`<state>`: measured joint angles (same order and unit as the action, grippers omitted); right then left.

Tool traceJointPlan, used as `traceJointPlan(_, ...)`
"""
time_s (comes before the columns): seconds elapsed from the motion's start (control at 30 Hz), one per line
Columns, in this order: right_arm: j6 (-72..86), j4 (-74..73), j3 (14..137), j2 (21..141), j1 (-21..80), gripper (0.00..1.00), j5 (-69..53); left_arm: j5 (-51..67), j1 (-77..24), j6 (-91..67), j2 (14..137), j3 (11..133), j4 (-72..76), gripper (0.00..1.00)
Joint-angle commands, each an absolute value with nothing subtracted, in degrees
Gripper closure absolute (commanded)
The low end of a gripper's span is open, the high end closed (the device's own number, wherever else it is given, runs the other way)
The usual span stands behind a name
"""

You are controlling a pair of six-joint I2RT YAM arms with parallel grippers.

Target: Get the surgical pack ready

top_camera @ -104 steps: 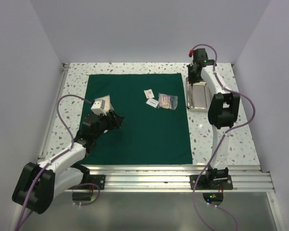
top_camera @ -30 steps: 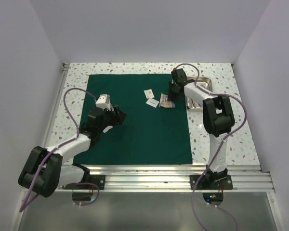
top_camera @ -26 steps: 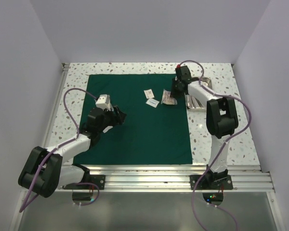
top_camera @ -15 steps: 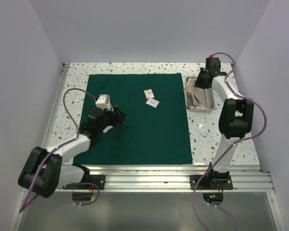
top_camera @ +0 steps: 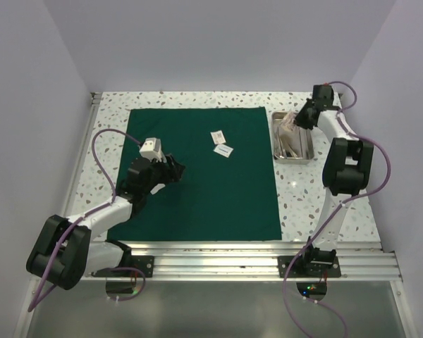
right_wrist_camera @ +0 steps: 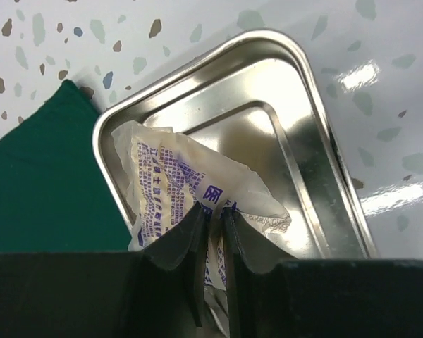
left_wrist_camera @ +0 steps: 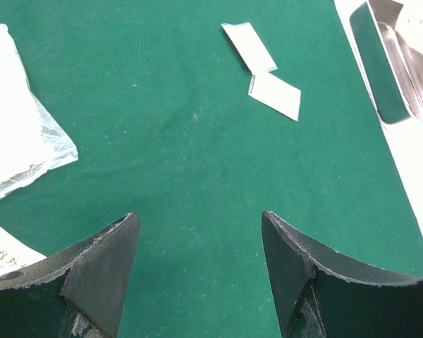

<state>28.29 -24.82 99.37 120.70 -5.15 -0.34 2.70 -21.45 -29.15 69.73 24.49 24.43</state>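
The surgical pack (top_camera: 204,176) lies as a flat dark green sheet across the table's middle. My left gripper (top_camera: 177,169) hovers open over its left half, its fingers (left_wrist_camera: 102,271) wide apart with only green cloth (left_wrist_camera: 197,162) between them. To the right of the sheet stands the small steel tray (top_camera: 294,160). My right gripper (top_camera: 296,124) is over the tray's far end, shut on a crumpled white packet with purple print (right_wrist_camera: 176,176). The packet hangs into the tray (right_wrist_camera: 299,95), whose bottom shows bare beyond it.
Two small white sachets (top_camera: 217,136) (top_camera: 224,150) lie on the sheet's far right part, also in the left wrist view (left_wrist_camera: 248,46) (left_wrist_camera: 275,95). A clear plastic bag (left_wrist_camera: 17,148) lies left of my left fingers. Speckled tabletop (top_camera: 317,190) and white walls surround the sheet.
My right gripper lifted the printed packet off the green sheet and carried it right, over the steel tray. The left arm has moved slightly.
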Motion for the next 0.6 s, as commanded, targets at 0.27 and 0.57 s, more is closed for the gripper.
traceJointPlan(0.27, 55.9, -7.9, 84.6, 117.4, -4.1, 0.85, 1.1, 2.1, -21.7, -28.4, 68.6, 23.6, 27.7, 0.27)
traceJointPlan(0.57, 65.5, -1.8, 77.6, 113.2, -0.5, 0.77, 13.6, 1.8, -21.6, -28.1, 68.6, 23.6, 27.6, 0.27)
